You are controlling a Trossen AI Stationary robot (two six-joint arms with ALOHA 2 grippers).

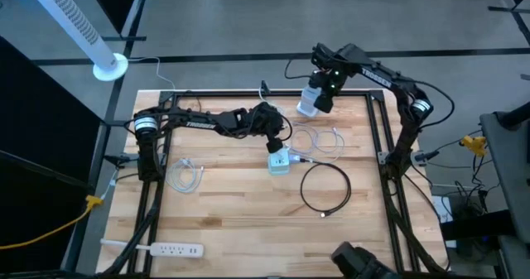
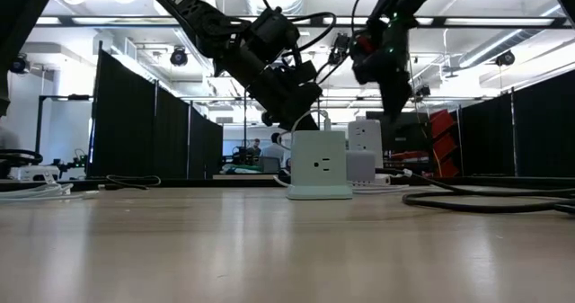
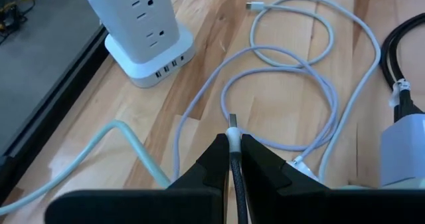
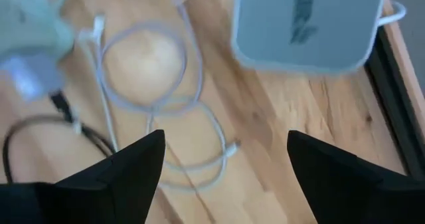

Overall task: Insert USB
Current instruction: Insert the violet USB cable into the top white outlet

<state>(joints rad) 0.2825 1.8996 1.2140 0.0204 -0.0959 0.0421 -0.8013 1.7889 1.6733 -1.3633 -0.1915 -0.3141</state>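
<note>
My left gripper is shut on a USB plug above the middle of the table, also seen in the high view. It points slantwise down toward a white tower power strip, which stands upright on its base at the table's far side. The tower's USB ports sit low on its base. My right gripper hangs open above the tower, fingers pointing down, touching nothing. My left gripper pinches the USB plug by its white collar between the two fingertips. The metal tip juts out past them, and a dark cable runs back between the fingers. The fingers slant downward, along the plug. The plug is clear of the table.
A pale green power cube stands beside my left gripper. A loose white cable coil lies on the wood between cube and tower. A black cable loop lies nearer. Another white cable and a flat power strip lie on the left.
</note>
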